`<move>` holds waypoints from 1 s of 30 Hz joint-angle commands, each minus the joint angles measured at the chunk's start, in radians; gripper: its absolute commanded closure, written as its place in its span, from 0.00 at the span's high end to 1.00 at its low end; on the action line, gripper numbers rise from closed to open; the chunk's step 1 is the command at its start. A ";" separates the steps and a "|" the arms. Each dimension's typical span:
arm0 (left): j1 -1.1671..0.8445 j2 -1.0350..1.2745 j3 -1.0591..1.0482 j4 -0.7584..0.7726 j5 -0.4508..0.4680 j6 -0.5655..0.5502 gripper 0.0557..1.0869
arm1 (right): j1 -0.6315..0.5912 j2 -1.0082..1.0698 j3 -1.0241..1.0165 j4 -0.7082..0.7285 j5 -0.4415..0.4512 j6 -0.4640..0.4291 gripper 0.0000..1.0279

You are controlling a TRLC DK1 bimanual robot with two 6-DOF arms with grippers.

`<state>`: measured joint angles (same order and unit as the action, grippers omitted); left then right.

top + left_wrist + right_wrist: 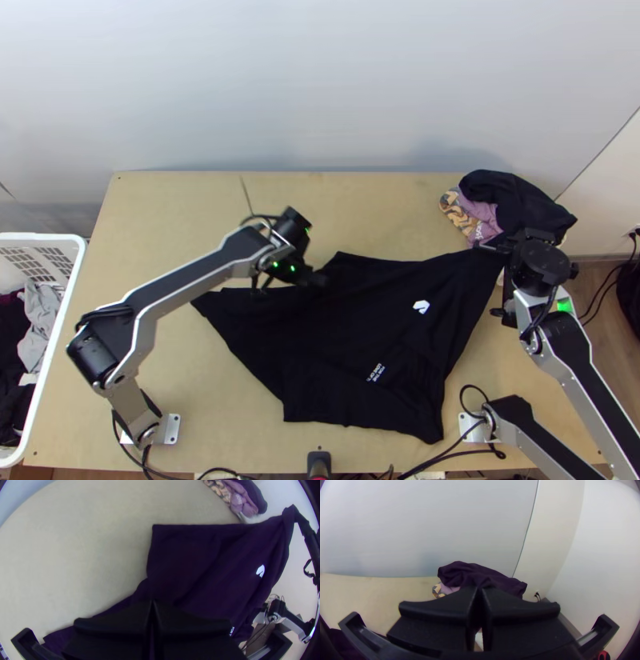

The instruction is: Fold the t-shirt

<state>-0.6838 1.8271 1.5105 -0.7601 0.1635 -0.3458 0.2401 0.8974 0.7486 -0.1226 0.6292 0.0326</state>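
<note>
Top and left wrist views show white print [421, 306] on the t-shirt [352, 320].

The right claw's [479, 591] fingers are nearly together at the tips, with a bunched dark cloth [463, 570] lying beyond them over mauve cloth [449, 589] and patterned cloth [436, 589], near the desk's [386, 595] far edge.
</note>
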 commanded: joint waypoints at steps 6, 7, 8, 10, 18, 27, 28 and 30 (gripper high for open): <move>0.271 -0.167 0.172 0.007 -0.108 -0.076 0.04 | 0.042 0.054 0.136 -0.020 0.001 -0.049 0.03; 0.300 -0.184 0.192 0.007 -0.121 -0.079 0.04 | 0.047 0.063 0.153 -0.020 0.001 -0.057 0.03; 0.334 -0.198 0.214 0.007 -0.131 -0.085 0.04 | 0.054 0.072 0.169 -0.020 0.003 -0.069 0.03; 0.411 -0.226 0.260 0.004 -0.133 -0.122 0.04 | 0.067 0.089 0.210 -0.020 0.006 -0.086 0.03; 0.592 -0.396 0.379 0.015 -0.219 -0.168 0.04 | 0.143 0.147 0.433 -0.011 0.032 -0.165 0.03; 0.621 -0.601 0.465 0.028 -0.219 -0.064 0.04 | 0.286 0.136 0.552 0.181 0.106 -0.412 0.03; 0.619 -0.618 0.484 0.021 -0.217 -0.055 0.04 | 0.304 0.129 0.555 0.216 0.113 -0.453 0.03; 0.607 -0.638 0.525 -0.015 -0.209 -0.042 0.04 | 0.324 0.117 0.572 0.238 0.119 -0.494 0.03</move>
<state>-0.0891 1.3041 1.9396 -0.7387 -0.0471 -0.4438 0.4747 1.0344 1.2499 -0.0029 0.7113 -0.3019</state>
